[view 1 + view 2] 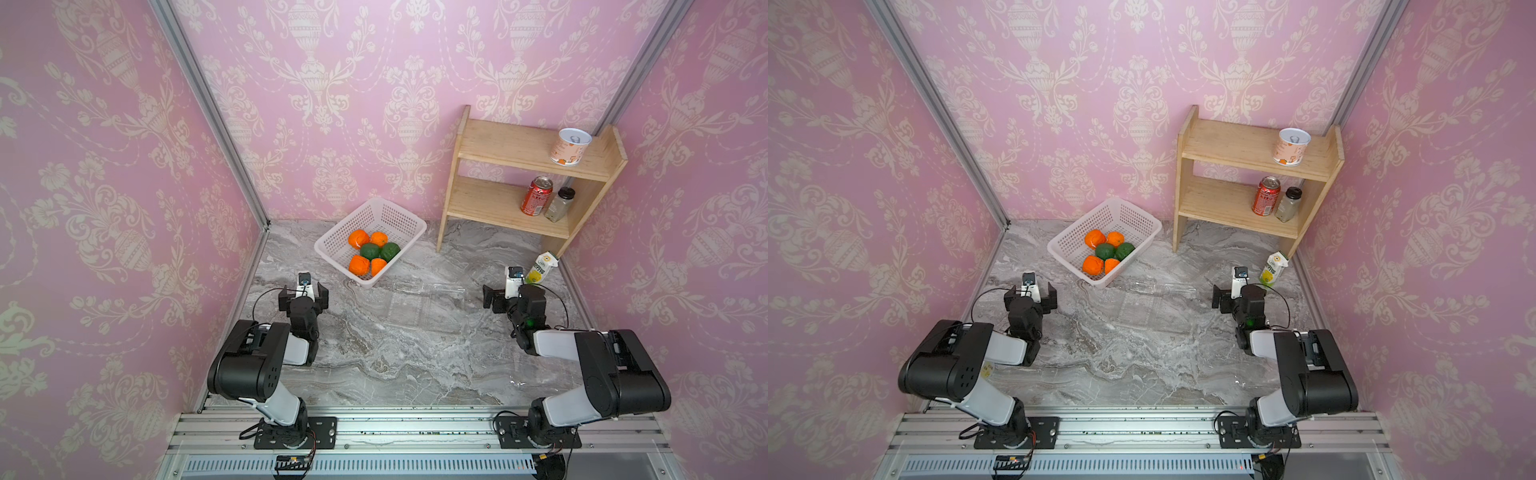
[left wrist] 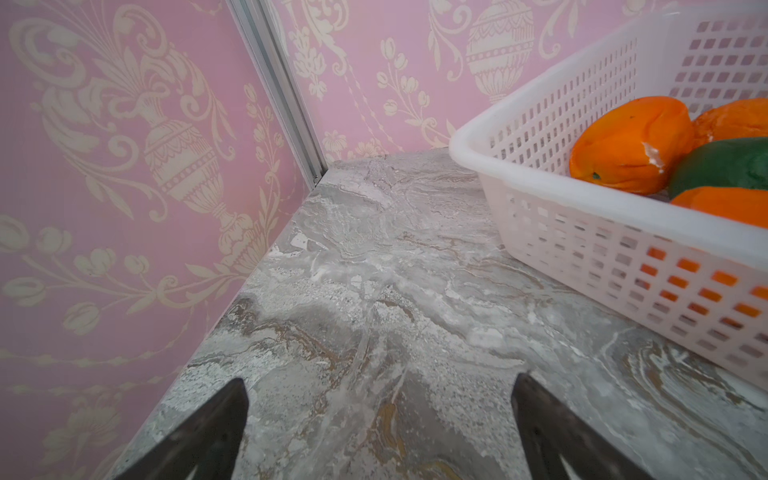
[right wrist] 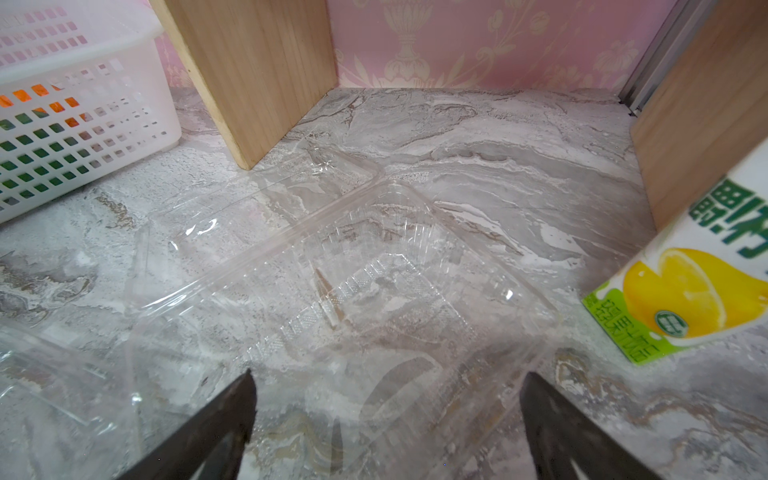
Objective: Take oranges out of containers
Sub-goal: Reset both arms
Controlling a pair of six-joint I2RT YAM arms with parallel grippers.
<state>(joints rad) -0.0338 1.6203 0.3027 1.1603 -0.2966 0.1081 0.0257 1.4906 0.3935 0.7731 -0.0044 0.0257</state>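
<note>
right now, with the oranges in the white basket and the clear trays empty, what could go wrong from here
The clear trays nearly vanish against the marble and lie just ahead of the open right claw; a forward move might snag or crush one.
The juice carton stands close by that claw; a swing could topple it.
The white basket sits near the open left claw; a bump might shift it.

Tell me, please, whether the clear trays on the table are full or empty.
Empty: bare marble shows through the trays; the four oranges lie in the white basket.
</note>
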